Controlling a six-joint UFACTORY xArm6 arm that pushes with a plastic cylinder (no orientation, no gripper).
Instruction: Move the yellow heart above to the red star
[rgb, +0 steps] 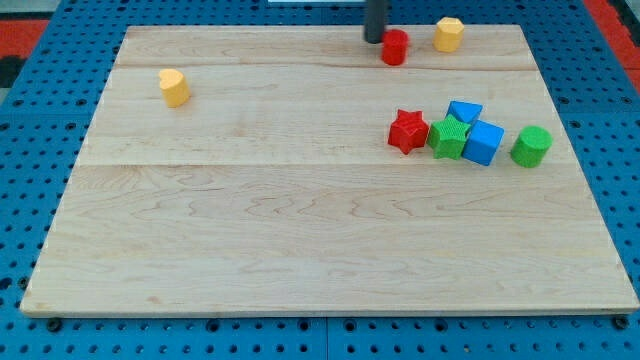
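Observation:
The yellow heart (174, 87) lies near the board's upper left. The red star (407, 131) lies right of the middle, touching a green star (449, 136) on its right. My tip (374, 40) is at the view's top edge of the board, just left of a red cylinder (395, 47). The tip is far to the right of the yellow heart and well above the red star.
A yellow hexagon block (448, 34) sits at the top, right of the red cylinder. Two blue blocks (465, 112) (484, 142) and a green cylinder (531, 146) cluster right of the green star. The wooden board (300, 250) lies on a blue pegboard.

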